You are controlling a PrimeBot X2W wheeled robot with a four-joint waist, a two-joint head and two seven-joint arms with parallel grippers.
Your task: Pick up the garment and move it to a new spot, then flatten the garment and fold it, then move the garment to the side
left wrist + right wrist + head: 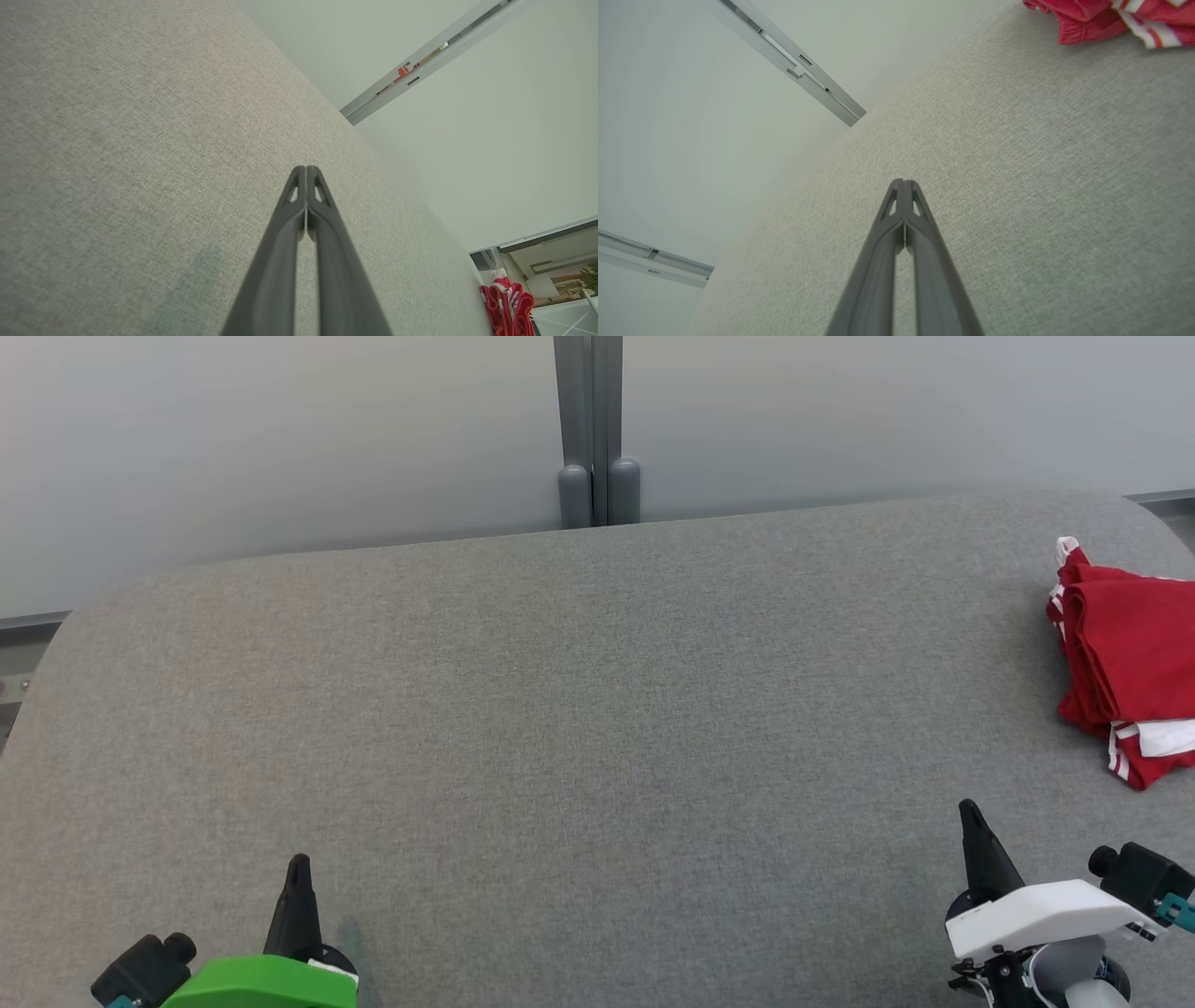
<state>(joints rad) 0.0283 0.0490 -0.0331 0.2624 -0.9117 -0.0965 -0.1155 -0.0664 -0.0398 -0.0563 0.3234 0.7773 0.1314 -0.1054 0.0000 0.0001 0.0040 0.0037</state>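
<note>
The garment (1130,658) is red with white stripes and lies folded in a small pile at the right edge of the grey table (579,709). The same garment (1106,16) lies at the top right of the right wrist view, and the garment (507,303) appears far off at the lower right of the left wrist view. My left gripper (298,866) rests at the lower left, shut and empty, far from the cloth. My right gripper (969,810) sits at the lower right, shut on nothing, a short way in front of the pile. Both pairs of tips meet, left gripper (306,169) and right gripper (903,182).
A pale wall with a grey vertical post (590,429) stands right behind the table's far edge. The table's rounded corners fall away at the far left and far right. Wide bare felt stretches between the two grippers.
</note>
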